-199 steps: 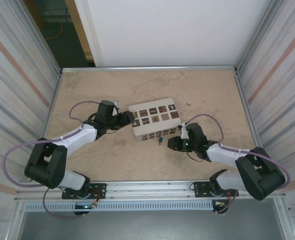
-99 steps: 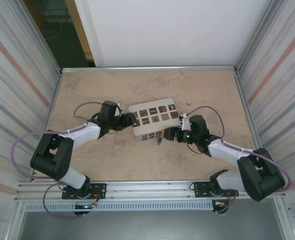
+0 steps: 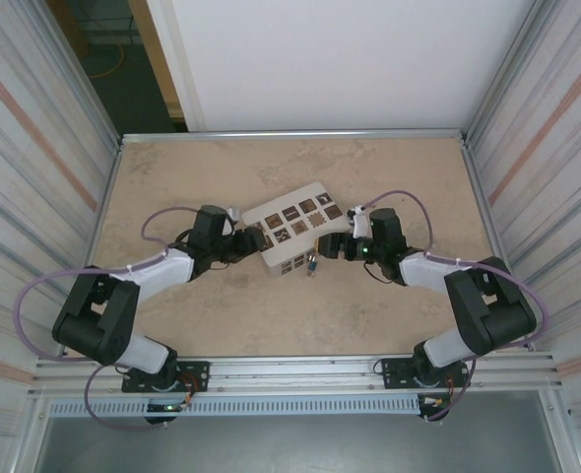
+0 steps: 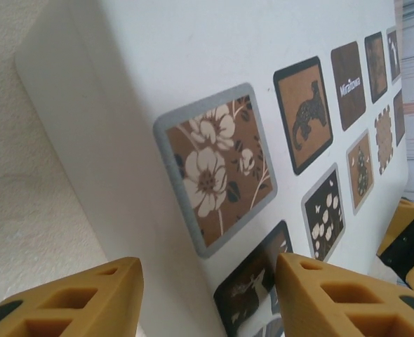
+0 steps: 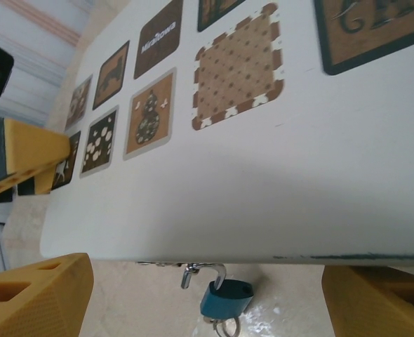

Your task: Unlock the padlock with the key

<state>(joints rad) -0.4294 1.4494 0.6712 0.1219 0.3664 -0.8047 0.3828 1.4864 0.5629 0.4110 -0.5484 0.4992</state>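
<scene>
Between the right gripper's (image 3: 330,246) wide-spread fingers (image 5: 31,298), just below the white box's (image 5: 263,182) edge, the blue padlock (image 5: 226,298), ungrasped.

The only readable word stands on the white box (image 4: 123,84). It is small white lettering that looks like "Mirazowa", though the last letters are not sure. It sits on a dark brown square (image 4: 352,86) printed on the lid.

In the left wrist view that square lies far ahead of the left gripper (image 4: 208,270), up and to the right of its right finger. In the right wrist view the same word lies ahead of the right gripper (image 5: 203,270), up and a little to the left.

Further right, above the right finger, another brown tile (image 5: 375,24) carries large dark letters. They are cut by the frame's top edge and cannot be read. In the top view the squares are too small to read.
</scene>
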